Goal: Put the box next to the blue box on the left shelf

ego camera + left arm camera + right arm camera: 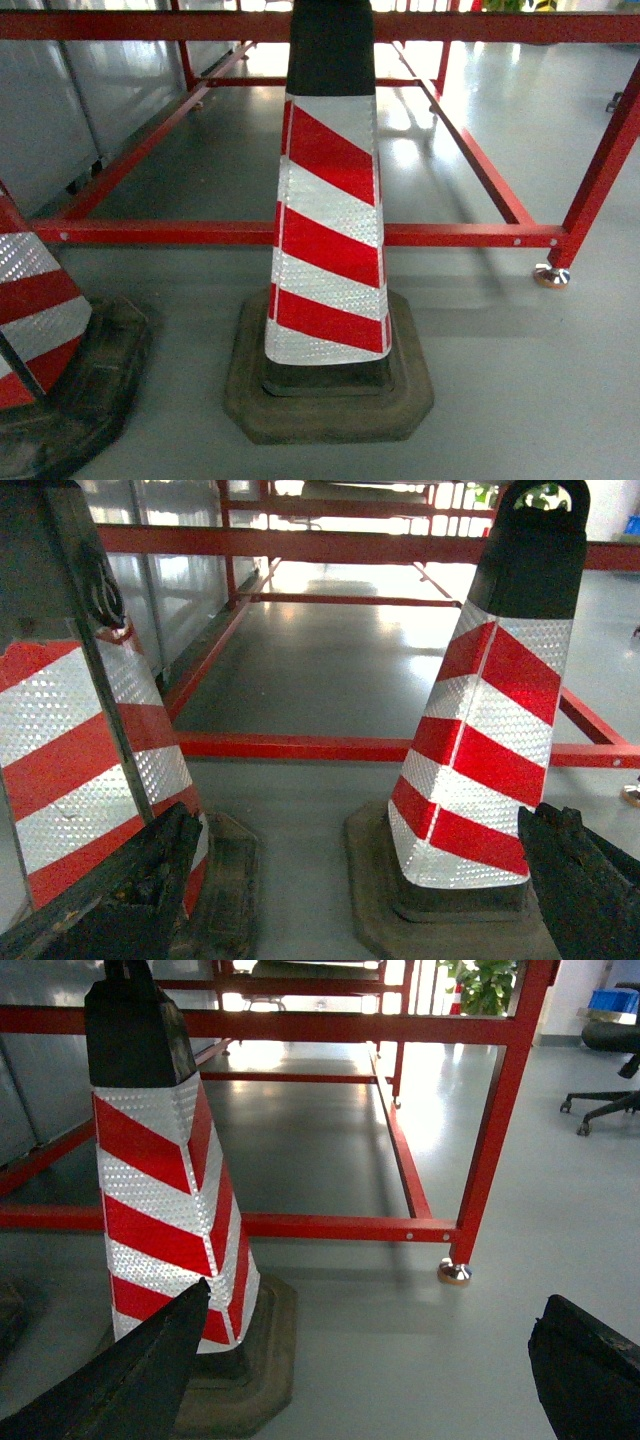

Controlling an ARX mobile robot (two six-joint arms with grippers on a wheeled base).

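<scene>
A red-and-white striped cone [328, 230] is standing on the grey floor [520, 380] before a red frame [300, 234]. Both arms' fingers [120, 900] [120, 1380] are hanging wide apart, holding nothing. A blue box is showing at the far right.

Industrial hall or workshop floor, indoors; smooth grey coated floor [520, 380] with glare from bright openings at the far end; red tubular frame [400, 234] on a levelling foot [454, 1272]; two red-and-white striped traffic cones [328, 230] on rubber bases; office chair [606, 1070] and potted plant [486, 984] at the far right.
</scene>
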